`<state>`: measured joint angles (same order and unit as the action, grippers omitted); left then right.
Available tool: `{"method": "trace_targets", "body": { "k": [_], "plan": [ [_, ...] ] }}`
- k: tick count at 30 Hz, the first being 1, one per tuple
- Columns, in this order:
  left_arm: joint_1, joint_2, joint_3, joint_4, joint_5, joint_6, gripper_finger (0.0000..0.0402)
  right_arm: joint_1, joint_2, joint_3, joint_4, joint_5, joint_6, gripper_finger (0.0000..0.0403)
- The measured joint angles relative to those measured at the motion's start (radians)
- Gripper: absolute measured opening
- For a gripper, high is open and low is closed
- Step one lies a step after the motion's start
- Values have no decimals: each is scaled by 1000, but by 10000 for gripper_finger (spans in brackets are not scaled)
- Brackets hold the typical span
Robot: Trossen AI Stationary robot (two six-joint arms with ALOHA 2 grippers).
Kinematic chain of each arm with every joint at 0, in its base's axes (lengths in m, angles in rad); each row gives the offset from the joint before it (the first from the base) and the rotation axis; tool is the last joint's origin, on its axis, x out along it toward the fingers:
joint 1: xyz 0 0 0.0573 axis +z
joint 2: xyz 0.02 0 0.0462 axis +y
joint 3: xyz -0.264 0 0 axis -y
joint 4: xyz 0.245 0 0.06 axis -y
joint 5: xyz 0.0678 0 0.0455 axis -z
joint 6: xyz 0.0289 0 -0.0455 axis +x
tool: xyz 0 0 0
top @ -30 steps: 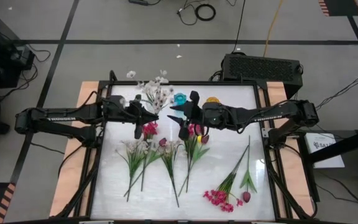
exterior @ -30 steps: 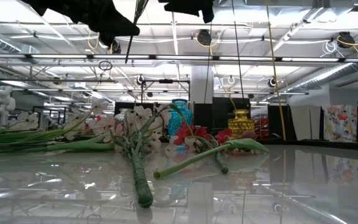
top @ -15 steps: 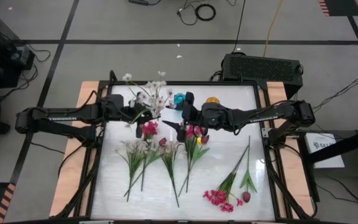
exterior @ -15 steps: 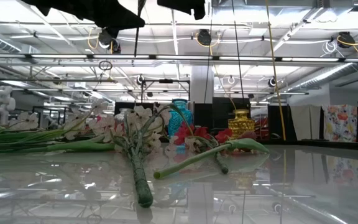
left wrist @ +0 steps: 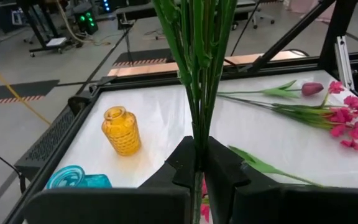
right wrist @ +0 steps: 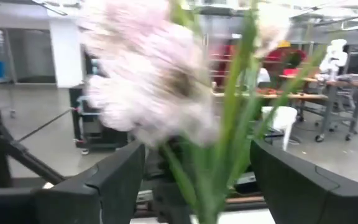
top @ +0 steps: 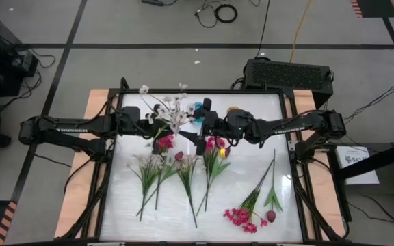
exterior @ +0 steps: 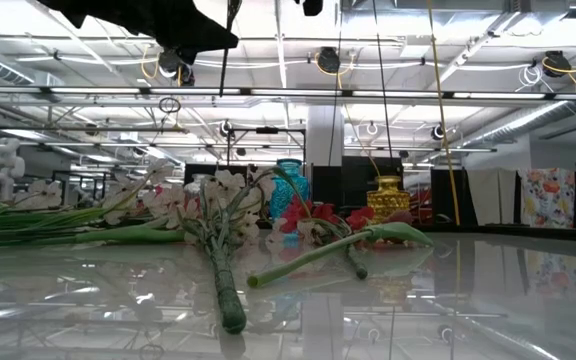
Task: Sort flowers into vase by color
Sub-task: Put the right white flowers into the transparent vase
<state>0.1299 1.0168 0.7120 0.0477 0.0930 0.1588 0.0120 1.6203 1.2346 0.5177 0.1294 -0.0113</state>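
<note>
Near the counter's (top: 128,205) back edge, left of its middle, the left pincer (top: 150,124) is clamped tight on the green stems of a white-blossomed sprig (top: 172,108), whose pale heads fan out above the back edge; from the left wrist the stems (left wrist: 199,74) rise straight up between the two dark fingers (left wrist: 185,163). Just beside it toward the middle, the right pincer (top: 202,123) hangs with its fingers spread wide, the same sprig's blurred pale blossoms (right wrist: 148,81) and green stalks filling the gap between them without any visible contact. Crowding that spot along the back edge are a teal vase (top: 197,108), partly covered by the right pincer, and a yellow vase (top: 233,109) a little farther right; the left wrist view shows the yellow vase (left wrist: 121,130) upright and the teal one (left wrist: 78,178) near it. Under both arms, across the counter's middle, a row of loose sprigs lies flat: white ones (top: 146,164) at the left, magenta clusters (top: 164,141) and dark maroon buds (top: 179,156) beside them, then more pink heads (top: 215,143) beneath the right arm. Toward the front right corner, well apart from the rest, lie a magenta sprig (top: 241,217) and a maroon tulip (top: 271,216) with its leafy stem.
</note>
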Motion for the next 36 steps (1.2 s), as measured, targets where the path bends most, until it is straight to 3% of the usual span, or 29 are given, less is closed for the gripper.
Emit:
{"method": "trace_targets", "body": {
  "k": [7, 13, 17, 23, 25, 29, 36],
  "plan": [
    [0, 0, 0, 31, -1, -19, 22, -20, 4, 0, -9, -2, 4, 272],
    [0, 0, 0, 59, -4, -19, 22, -44, 42, 0, 33, -5, 24, 231],
    [1, 1, 0, 54, -8, -21, 22, -60, 50, 0, 49, -6, 28, 173],
    [1, 1, 0, 55, -72, -41, 37, -67, 48, 0, 58, -7, 34, 34],
    [1, 1, 0, 65, -116, -77, 50, -68, 48, 0, 61, -5, 34, 11],
    [1, 1, 0, 68, -127, -161, 94, -75, 48, 0, 58, -4, 34, 14],
    [1, -89, -1, 39, -128, -206, 221, -141, 10, 20, 12, -31, 114, 5]
  ]
}}
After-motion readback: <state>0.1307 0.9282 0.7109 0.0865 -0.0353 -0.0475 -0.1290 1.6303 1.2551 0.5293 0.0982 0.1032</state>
